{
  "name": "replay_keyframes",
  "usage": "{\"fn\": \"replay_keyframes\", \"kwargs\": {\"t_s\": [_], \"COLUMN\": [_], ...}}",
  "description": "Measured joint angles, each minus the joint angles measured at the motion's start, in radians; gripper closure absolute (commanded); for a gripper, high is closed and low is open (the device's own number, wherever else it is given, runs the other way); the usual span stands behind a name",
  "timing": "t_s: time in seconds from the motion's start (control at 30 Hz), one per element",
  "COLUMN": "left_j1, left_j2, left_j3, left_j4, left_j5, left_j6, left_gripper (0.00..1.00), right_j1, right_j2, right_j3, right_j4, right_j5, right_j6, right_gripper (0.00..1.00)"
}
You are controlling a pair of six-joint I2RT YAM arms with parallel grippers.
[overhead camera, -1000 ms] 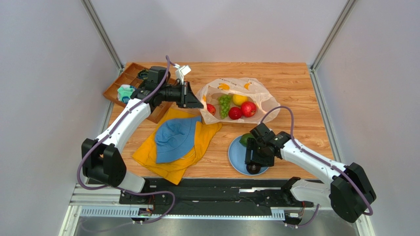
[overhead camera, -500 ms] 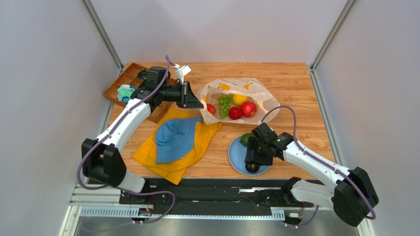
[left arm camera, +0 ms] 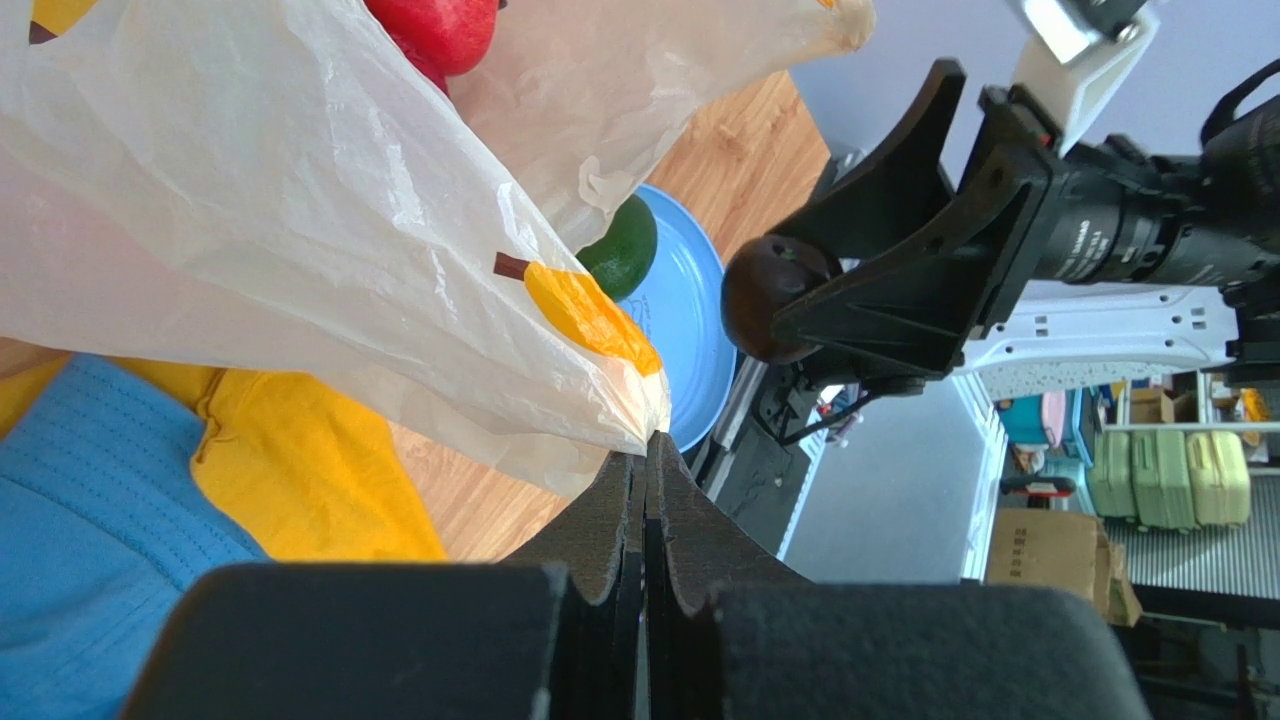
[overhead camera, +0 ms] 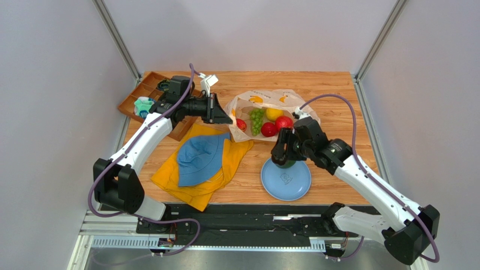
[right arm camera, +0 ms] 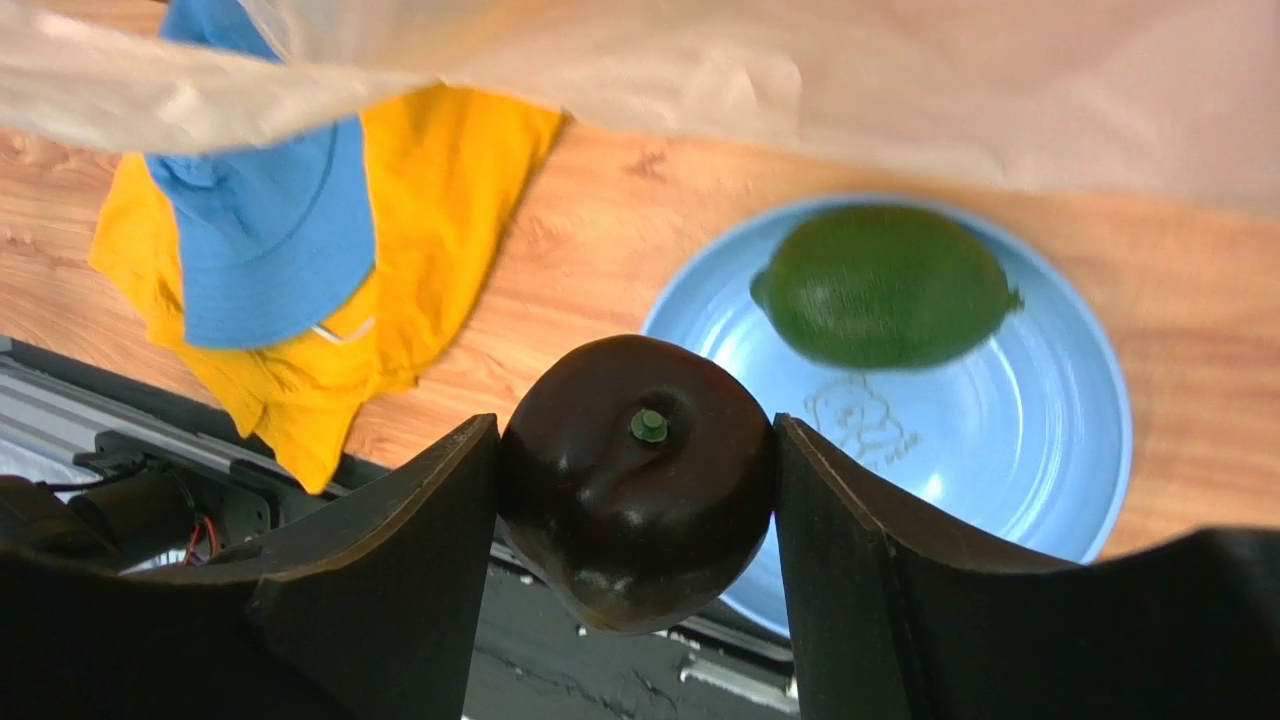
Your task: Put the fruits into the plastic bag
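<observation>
The cream plastic bag [overhead camera: 293, 101] with printed bananas lies open at mid-table. Inside it are a yellow lemon [overhead camera: 274, 113], green grapes [overhead camera: 257, 120] and red round fruits [overhead camera: 283, 122]. My left gripper [overhead camera: 224, 116] is shut on the bag's left rim, and its jaws pinch the film [left arm camera: 649, 440] and hold the mouth up. My right gripper [right arm camera: 634, 435] is shut on the dark purple plum [right arm camera: 639, 480], in the air over the blue plate's [right arm camera: 1037, 435] far edge, just short of the bag. The green oval fruit [right arm camera: 884, 285] lies on the plate.
A blue hat [overhead camera: 198, 159] rests on a yellow cloth [overhead camera: 228, 163] left of the plate [overhead camera: 293, 183]. A wooden tray [overhead camera: 147, 93] with small items stands at the back left. The table's near edge and metal rail run below the plate.
My right gripper has lifted the plum off the plate and carried it up and toward the bag. The left gripper and the bag have not moved.
</observation>
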Motion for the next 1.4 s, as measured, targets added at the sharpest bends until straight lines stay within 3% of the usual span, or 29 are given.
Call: {"fn": "replay_keyframes", "kwargs": {"t_s": [0.6, 0.83, 0.9, 1.03, 1.13, 1.23, 1.4], "left_j1": [0.0, 0.0, 0.0, 0.0, 0.0, 0.0, 0.0], "left_j2": [0.0, 0.0, 0.0, 0.0, 0.0, 0.0, 0.0], "left_j3": [0.0, 0.0, 0.0, 0.0, 0.0, 0.0, 0.0], "left_j4": [0.001, 0.003, 0.003, 0.003, 0.003, 0.004, 0.004], "left_j5": [0.005, 0.007, 0.007, 0.007, 0.008, 0.008, 0.008], "left_j6": [0.0, 0.0, 0.0, -0.001, -0.001, -0.001, -0.001], "left_gripper": [1.0, 1.0, 1.0, 1.0, 1.0, 1.0, 1.0], "right_j1": [-0.054, -0.054, -0.054, -0.054, -0.054, -0.054, -0.054], "right_j2": [0.473, 0.64, 0.665, 0.684, 0.697, 0.711, 0.719], "right_j3": [0.336, 0.369, 0.37, 0.371, 0.381, 0.39, 0.392], "right_j4": [0.266, 0.311, 0.313, 0.314, 0.315, 0.314, 0.314], "right_j5": [0.063, 0.059, 0.051, 0.036, 0.028, 0.021, 0.02], "right_j6": [-0.163, -0.168, -0.167, -0.164, -0.162, -0.161, -0.163], "right_gripper": [0.6, 0.59, 0.56, 0.29, 0.19, 0.13, 0.15]}}
